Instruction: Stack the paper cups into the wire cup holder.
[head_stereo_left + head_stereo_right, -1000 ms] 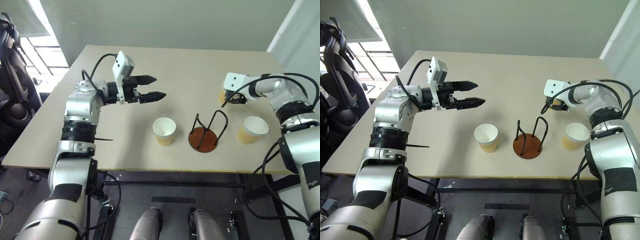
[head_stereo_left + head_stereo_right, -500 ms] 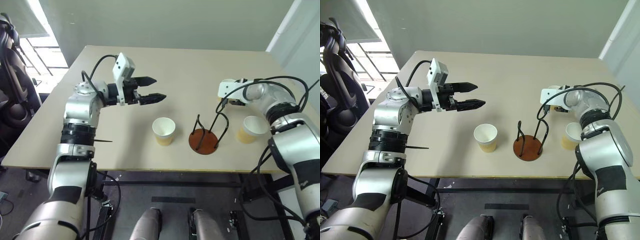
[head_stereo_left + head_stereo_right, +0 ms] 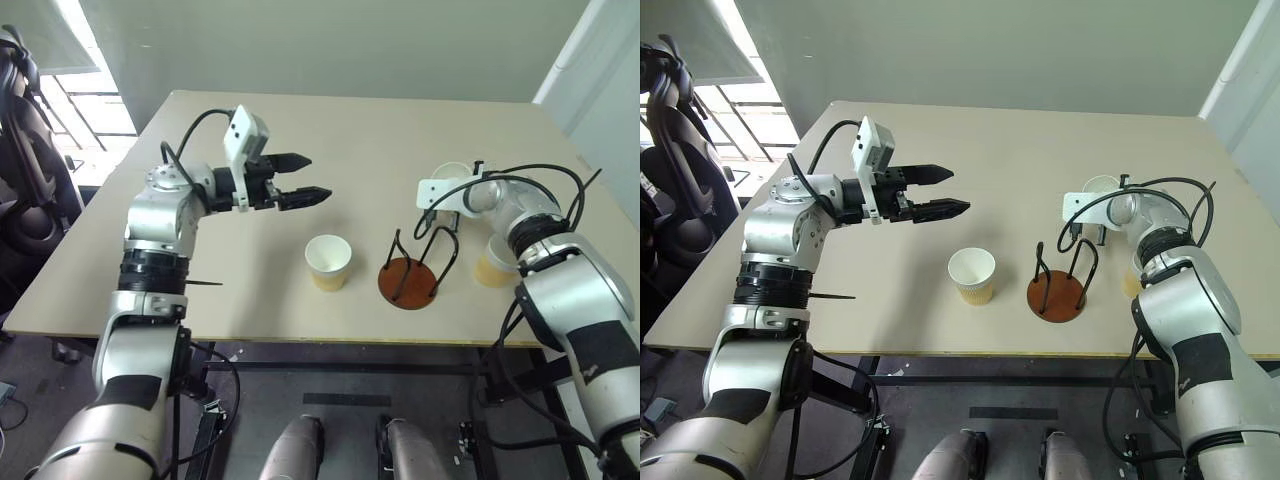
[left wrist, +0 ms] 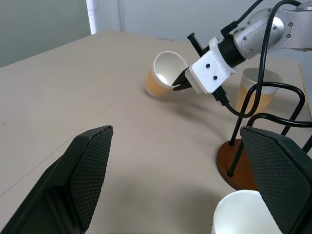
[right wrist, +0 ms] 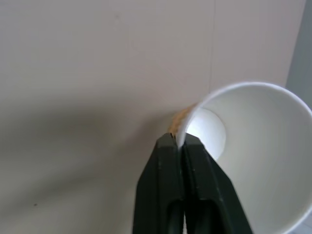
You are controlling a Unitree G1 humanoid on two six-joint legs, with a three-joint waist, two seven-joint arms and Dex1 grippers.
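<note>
My right gripper [image 5: 179, 140] is shut on the white rim of a paper cup [image 5: 253, 146], which leans tilted at the far right of the table [image 4: 168, 73]. A second paper cup [image 3: 329, 262] stands upright at the table's middle. A third one [image 3: 495, 264] stands at the right, partly behind my right arm. Between those two stands the wire cup holder [image 3: 408, 283], with nothing in it. My left gripper [image 3: 318, 176] hovers open and level above the table, left of the middle cup, holding nothing.
The beige table [image 3: 250, 280] has its front edge just below the cups and holder. A dark chair [image 3: 25, 150] stands off its left side. A cable from my right arm loops over the holder's wires [image 3: 440, 215].
My right gripper has moved left and down to the far cup and shut on its rim, and the cup now leans. The left arm has stayed where it was.
</note>
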